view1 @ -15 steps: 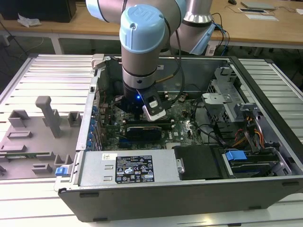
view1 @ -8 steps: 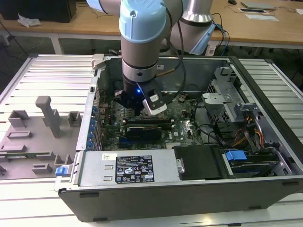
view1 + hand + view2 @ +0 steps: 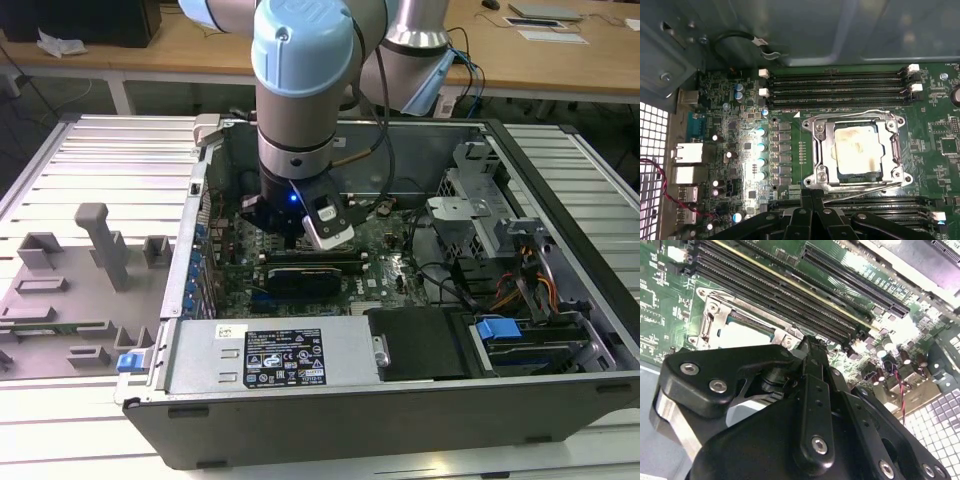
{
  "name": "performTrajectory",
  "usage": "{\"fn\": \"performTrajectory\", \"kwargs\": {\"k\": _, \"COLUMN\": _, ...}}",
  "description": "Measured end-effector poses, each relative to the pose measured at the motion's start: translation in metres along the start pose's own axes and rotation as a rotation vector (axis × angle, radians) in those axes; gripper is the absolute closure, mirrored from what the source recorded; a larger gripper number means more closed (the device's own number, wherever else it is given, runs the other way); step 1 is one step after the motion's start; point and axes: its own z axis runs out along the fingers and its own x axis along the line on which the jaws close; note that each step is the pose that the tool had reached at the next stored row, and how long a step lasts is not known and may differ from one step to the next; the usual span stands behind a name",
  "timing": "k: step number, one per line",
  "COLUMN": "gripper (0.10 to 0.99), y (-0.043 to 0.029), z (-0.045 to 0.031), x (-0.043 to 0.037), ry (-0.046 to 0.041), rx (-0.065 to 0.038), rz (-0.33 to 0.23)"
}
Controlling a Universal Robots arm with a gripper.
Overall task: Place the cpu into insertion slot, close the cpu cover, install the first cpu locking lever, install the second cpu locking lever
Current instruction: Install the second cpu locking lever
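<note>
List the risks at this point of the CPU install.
1. The claw sits right at the edge of the cpu cover, next to a thin wire lever; a slip could bend the lever.
2. Memory slots flank the insertion slot; a sideways drift may hit them.
3. The cpu looks seated, but its alignment can't be confirmed.

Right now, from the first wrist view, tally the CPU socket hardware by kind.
cpu: 1
cpu cover: 1
locking levers: 2
Total: 4
</note>
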Motion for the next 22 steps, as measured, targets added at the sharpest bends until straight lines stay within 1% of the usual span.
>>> {"fn": "performTrajectory", "kwargs": {"k": 1, "gripper": 0.98, "y": -0.0006, "z": 0.0011, "x": 0.0, "ry": 0.0001, "rx": 0.0, "rz": 0.0}}
{"fn": "performTrajectory", "kwargs": {"k": 2, "gripper": 0.98, "y": -0.0016, "z": 0.0036, "x": -0.0001, "ry": 0.0002, "rx": -0.002, "rz": 0.0}}
{"fn": "performTrajectory", "kwargs": {"k": 3, "gripper": 0.98, "y": -0.0024, "z": 0.0043, "x": -0.0002, "ry": 0.0002, "rx": -0.005, "rz": 0.0}}
{"fn": "performTrajectory", "kwargs": {"k": 7, "gripper": 0.98, "y": -0.0049, "z": 0.005, "x": -0.0001, "ry": 0.0001, "rx": -0.009, "rz": 0.0}}
{"fn": "performTrajectory", "kwargs": {"k": 10, "gripper": 0.98, "y": -0.005, "z": 0.0051, "x": -0.0002, "ry": 0.0002, "rx": -0.009, "rz": 0.0}}
{"fn": "performTrajectory", "kwargs": {"k": 11, "gripper": 0.98, "y": -0.0053, "z": 0.005, "x": -0.0002, "ry": 0.0004, "rx": -0.014, "rz": 0.0}}
{"fn": "performTrajectory", "kwargs": {"k": 12, "gripper": 0.98, "y": -0.0061, "z": 0.005, "x": -0.0002, "ry": 0.0007, "rx": -0.025, "rz": 0.0}}
{"fn": "performTrajectory", "kwargs": {"k": 15, "gripper": 0.98, "y": -0.0095, "z": 0.0054, "x": -0.0003, "ry": 0.0009, "rx": -0.038, "rz": -0.001}}
{"fn": "performTrajectory", "kwargs": {"k": 18, "gripper": 0.98, "y": -0.0128, "z": 0.0079, "x": -0.0004, "ry": 0.0013, "rx": -0.051, "rz": -0.001}}
{"fn": "performTrajectory", "kwargs": {"k": 19, "gripper": 0.98, "y": -0.0132, "z": 0.0087, "x": -0.0004, "ry": 0.0016, "rx": -0.058, "rz": -0.001}}
{"fn": "performTrajectory", "kwargs": {"k": 21, "gripper": 0.98, "y": -0.0135, "z": 0.0104, "x": -0.0004, "ry": 0.0015, "rx": -0.064, "rz": -0.001}}
{"fn": "performTrajectory", "kwargs": {"k": 22, "gripper": 0.98, "y": -0.0137, "z": 0.0108, "x": -0.0005, "ry": 0.0017, "rx": -0.063, "rz": -0.001}}
